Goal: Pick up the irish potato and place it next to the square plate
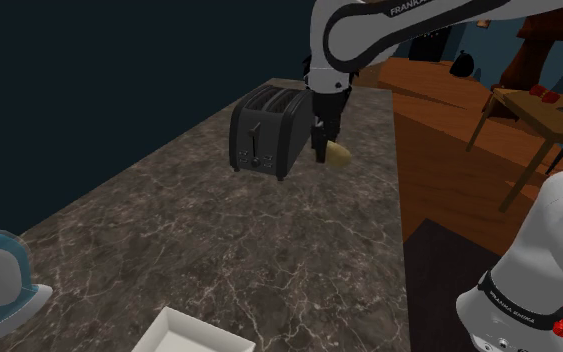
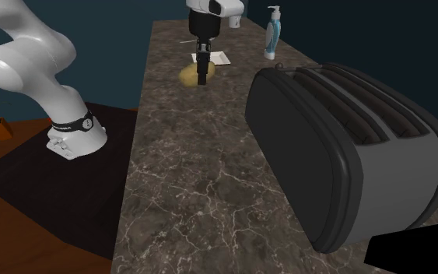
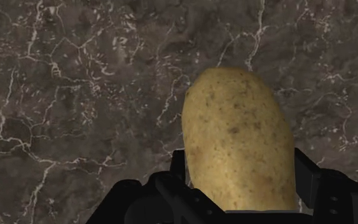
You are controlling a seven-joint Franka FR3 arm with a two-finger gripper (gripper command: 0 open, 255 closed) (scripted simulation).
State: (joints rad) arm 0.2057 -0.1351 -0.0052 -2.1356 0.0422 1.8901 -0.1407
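The potato [image 3: 238, 143], tan with dark specks, sits between my two black fingers [image 3: 176, 170], which clasp its sides. My gripper [image 1: 322, 152] points straight down at the counter, right beside the toaster's end, with the potato [image 1: 339, 154] showing at its tip. Across the counter, the potato [image 2: 190, 75] sits at counter height under the gripper [image 2: 201, 75]; I cannot tell whether it rests on the surface or hangs just above it. The white square plate [image 1: 197, 335] lies at the shoulder view's near edge, and shows as the plate [image 2: 214, 57] just behind the gripper.
A dark grey two-slot toaster [image 1: 265, 130] stands on the dark marble counter [image 1: 219, 240] next to the gripper. A blue and white pump bottle [image 2: 271, 33] stands at the counter's far end. The counter edge drops to a wooden floor [image 1: 449, 150].
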